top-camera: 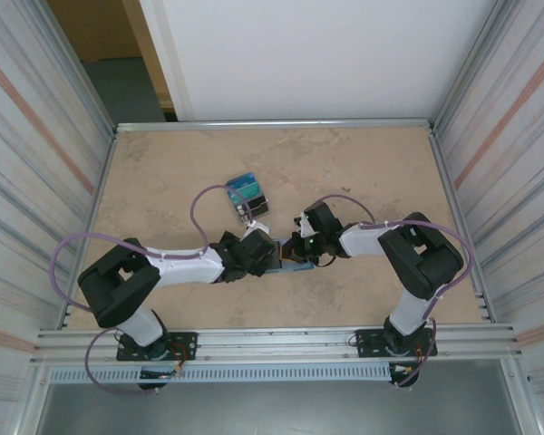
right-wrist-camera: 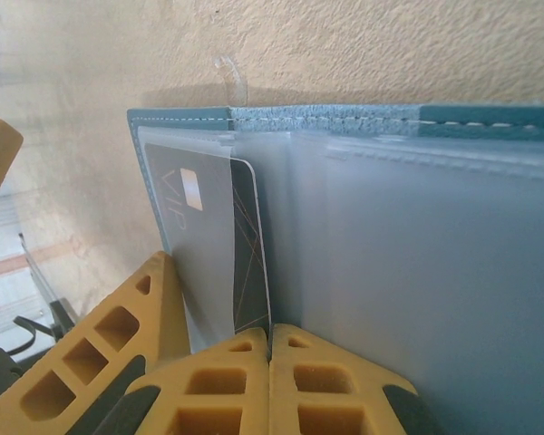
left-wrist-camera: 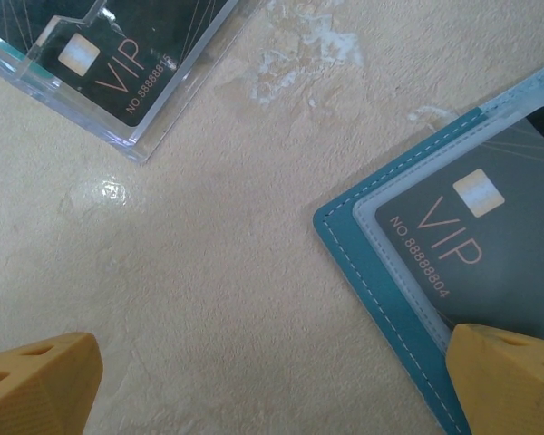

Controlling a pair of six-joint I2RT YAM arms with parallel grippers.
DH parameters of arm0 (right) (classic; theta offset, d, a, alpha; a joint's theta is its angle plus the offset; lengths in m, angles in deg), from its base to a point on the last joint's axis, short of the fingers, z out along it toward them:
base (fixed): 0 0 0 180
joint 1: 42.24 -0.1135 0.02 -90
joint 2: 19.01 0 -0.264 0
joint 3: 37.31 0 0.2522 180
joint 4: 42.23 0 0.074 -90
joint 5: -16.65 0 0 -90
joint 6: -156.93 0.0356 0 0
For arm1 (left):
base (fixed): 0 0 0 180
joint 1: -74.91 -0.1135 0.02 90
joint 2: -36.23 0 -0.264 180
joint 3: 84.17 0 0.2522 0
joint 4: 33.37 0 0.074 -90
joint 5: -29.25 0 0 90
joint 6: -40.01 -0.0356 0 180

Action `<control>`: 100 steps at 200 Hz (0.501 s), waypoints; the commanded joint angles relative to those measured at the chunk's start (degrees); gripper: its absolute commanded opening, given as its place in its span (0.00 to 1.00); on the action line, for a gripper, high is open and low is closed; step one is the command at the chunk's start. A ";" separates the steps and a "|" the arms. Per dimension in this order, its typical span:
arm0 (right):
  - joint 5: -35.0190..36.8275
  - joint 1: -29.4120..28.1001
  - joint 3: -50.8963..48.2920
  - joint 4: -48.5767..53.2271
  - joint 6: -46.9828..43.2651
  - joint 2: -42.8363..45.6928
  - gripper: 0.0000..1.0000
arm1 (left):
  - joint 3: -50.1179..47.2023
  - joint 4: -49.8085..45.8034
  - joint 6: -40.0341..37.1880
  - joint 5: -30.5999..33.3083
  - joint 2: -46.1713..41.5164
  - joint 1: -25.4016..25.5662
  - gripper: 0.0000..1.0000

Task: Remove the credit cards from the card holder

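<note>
The teal card holder lies open on the table between my two grippers. A dark credit card marked VIP sits in its clear pocket. In the right wrist view that credit card sticks partly out of the pocket of the card holder. My right gripper is shut, its fingertips meeting on the card's edge. My left gripper stands wide open. One of its fingertips is at the side edge of the card holder, and the other hangs over bare table.
A clear plastic case holding another VIP card lies just beyond the holder, toward the table's middle. Metal rails edge the beige table, with corrugated walls left and right. Open table surface lies to the far left and right.
</note>
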 commanded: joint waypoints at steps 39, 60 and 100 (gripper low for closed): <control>7.01 -0.33 2.20 10.12 -3.74 1.81 0.00 | 0.61 -3.28 1.01 -0.24 0.40 1.27 0.99; 7.39 -0.33 2.93 10.56 -3.79 1.88 0.00 | 0.36 -3.47 1.06 -0.11 0.32 1.32 0.99; 8.47 -0.34 3.63 11.75 -4.14 2.41 0.00 | -0.14 -3.44 1.22 0.33 -0.21 1.27 0.99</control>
